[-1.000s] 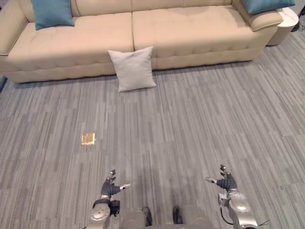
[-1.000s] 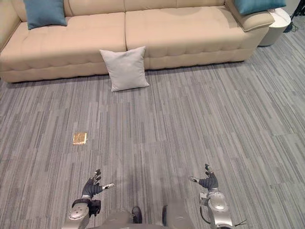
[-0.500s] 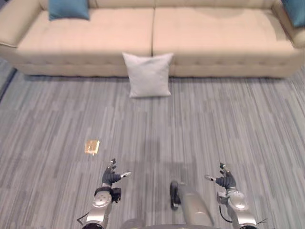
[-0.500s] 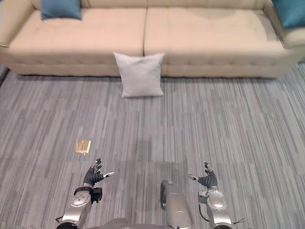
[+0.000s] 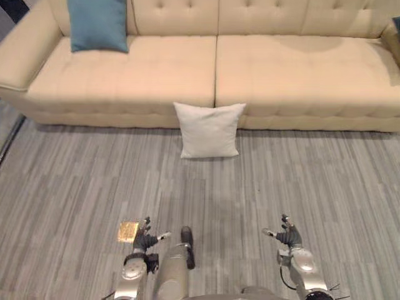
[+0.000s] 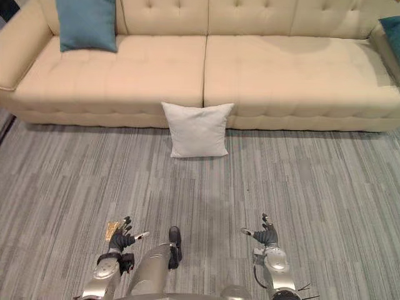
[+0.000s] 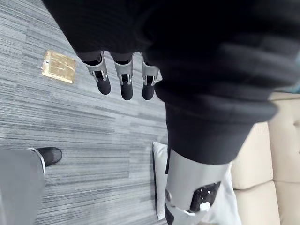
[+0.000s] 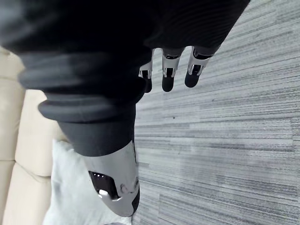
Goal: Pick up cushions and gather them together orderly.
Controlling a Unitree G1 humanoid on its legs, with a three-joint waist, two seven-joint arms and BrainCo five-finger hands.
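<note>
Left wrist view showed the left hand's fingers [image 7: 125, 87] straight and relaxed above the grey striped floor [image 7: 84, 122], curled round nothing and touching nothing. From the head, the left hand [image 5: 145, 239] hung low at the near edge of the scene with its thumb held apart. A small gold patch [image 5: 128, 230] lay flat on the floor just beside it, on its outer side. The right hand [image 5: 289, 236] hung at about the same depth, well apart from the left. In its own wrist view its fingers [image 8: 168, 80] were likewise straight and empty over the floor.

Beyond the hands a wide stretch of open floor ran up to the sofa, with room to either side.

Farther on, the white cushion [image 5: 209, 130] stood on the floor, leaning upright against the front of the beige sofa [image 5: 294, 69]. It sat just below the seam between the two seat sections and roughly in line with the gap between the hands, well apart from both. On the seat at the far left, a blue cushion [image 5: 98, 24] leaned against the backrest near the armrest. A second blue cushion [image 6: 390, 28] showed at the sofa's right end, cut by the frame edge. All three cushions lay well apart from one another.
</note>
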